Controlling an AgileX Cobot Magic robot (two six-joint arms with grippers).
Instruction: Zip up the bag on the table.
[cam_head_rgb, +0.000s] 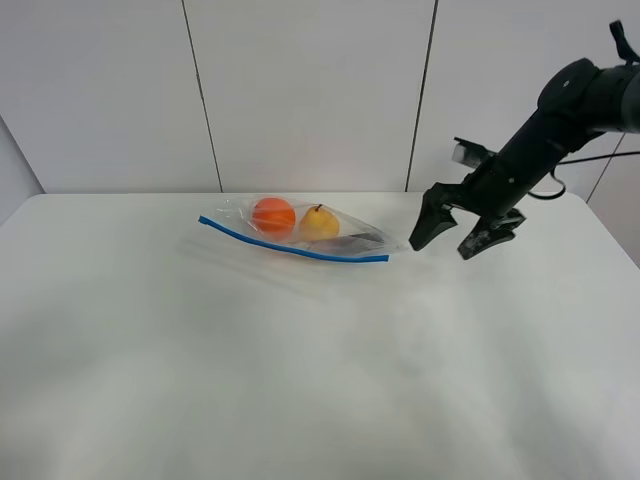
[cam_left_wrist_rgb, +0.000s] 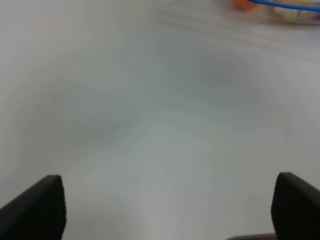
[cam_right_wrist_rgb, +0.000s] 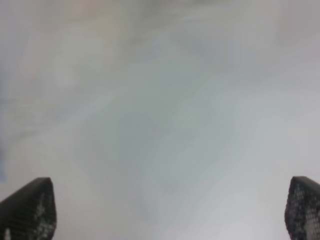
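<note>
**Right of the bag: gripper moving quickly**

Just beside the bag's (cam_head_rgb: 293, 232) right tip, my right gripper (cam_head_rgb: 462, 232) sweeps above the table (cam_head_rgb: 300, 380), jaws spread wide, holding nothing. The bag lies toward the table's far edge, blue strip (cam_head_rgb: 290, 245) along its near side, orange ball (cam_head_rgb: 273, 214) and pear (cam_head_rgb: 320, 221) inside, a dark item (cam_head_rgb: 350, 241) toward the tip nearest the gripper.

The left gripper (cam_left_wrist_rgb: 165, 210) appears only in its wrist view: jaws wide apart, empty, well above bare table, with the bag blurred at the far edge of that view. The high camera does not show it at all.

Risks as I judge them:
- Thin, crinkly plastic. If I pinch at the tip without anything anchoring the other end, the whole bag may slide toward the ball side instead of sealing.
- The fruit bulges the film; the strip may stand open there and skip.
- The ball could roll and shift the bag.
- The right wrist view is a featureless blur, so I cannot confirm alignment with the strip from it.
- Whether the strip is already partly closed, I cannot tell.
</note>
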